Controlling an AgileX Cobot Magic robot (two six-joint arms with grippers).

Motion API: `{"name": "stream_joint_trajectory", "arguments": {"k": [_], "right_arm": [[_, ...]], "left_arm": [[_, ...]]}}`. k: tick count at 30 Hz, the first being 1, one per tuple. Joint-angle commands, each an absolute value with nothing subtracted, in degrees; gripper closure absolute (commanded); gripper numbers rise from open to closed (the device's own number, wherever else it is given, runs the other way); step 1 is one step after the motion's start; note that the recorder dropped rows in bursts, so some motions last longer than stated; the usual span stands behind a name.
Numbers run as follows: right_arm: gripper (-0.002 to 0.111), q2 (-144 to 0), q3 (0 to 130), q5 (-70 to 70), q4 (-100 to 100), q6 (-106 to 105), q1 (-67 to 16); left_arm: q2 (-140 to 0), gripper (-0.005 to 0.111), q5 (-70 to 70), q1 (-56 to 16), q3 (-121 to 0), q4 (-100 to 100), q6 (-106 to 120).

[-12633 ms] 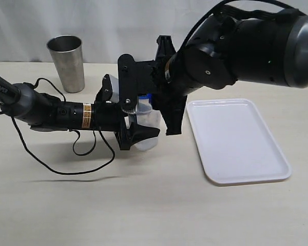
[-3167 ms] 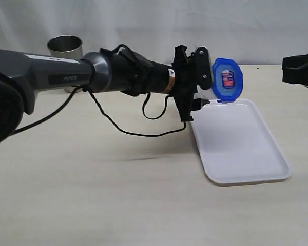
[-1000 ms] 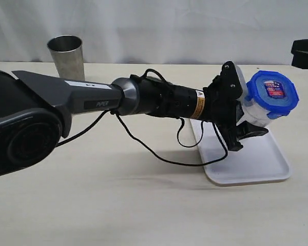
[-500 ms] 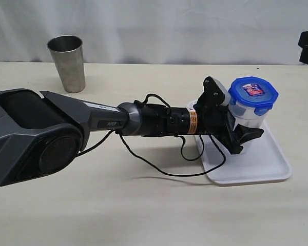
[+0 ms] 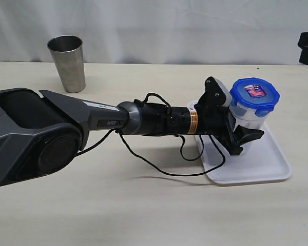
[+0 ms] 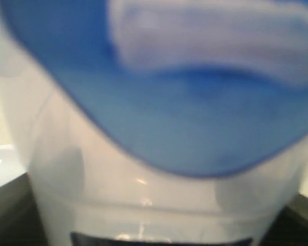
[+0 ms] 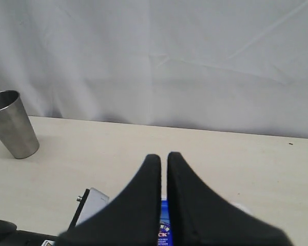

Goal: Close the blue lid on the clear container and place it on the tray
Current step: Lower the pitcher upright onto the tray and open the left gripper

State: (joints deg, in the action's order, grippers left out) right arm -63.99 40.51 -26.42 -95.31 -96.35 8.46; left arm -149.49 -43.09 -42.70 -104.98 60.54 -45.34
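- White cloth backdrop, pale beige surface point(image 5: 143, 205), nothing fancy.
- Left tool point(image 5: 240, 123) is reaching in sideways and pinching the clear container point(image 5: 251, 117) around its body, jaws spread fairly wide to fit it.
- Blue lid point(image 5: 254, 94) sits on top of the container, sticker facing up. Looks seated, but I can't tell if all four flaps are snapped down.
- The container is upright over the middle part of the tray point(image 5: 267, 166). Whether its base is actually on the tray or hanging just above it, I honestly can't tell.
- Right tool point(image 7: 162, 159) is parked off to the side with its fingers pressed together, holding nothing.
- Steel cup point(image 5: 68, 62) is well apart at the back, not a factor.
- What could go wrong, IMO: the container is tall and narrow, so letting go before the base is flat could tip it. A finger dragging on the wall as it pulls out could knock it over too, or the lower finger could snag the tray rim.
- Hard to see: the left wrist view is just a blurry blue-and-white close-up, and the arm hides the container's near side.
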Motion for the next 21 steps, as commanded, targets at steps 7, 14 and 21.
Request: {"name": "stream_joint_trajectory", "arguments": {"k": [7, 14, 21], "right_arm": [[0.104, -64.52, 39.63, -27.09, -94.84, -96.16, 8.8], [0.104, -64.52, 39.63, -27.09, -94.84, -96.16, 8.8], [0.104, -64.52, 39.63, -27.09, -94.84, -96.16, 8.8]], "left_arm": [[-149.11, 0.014, -36.18, -42.6, -105.31, 61.96, -48.85], [-148.98, 0.014, -36.92, -41.99, -105.31, 62.6, -48.97], [-148.02, 0.014, -38.26, -40.4, -105.31, 73.28, -54.73]]}}
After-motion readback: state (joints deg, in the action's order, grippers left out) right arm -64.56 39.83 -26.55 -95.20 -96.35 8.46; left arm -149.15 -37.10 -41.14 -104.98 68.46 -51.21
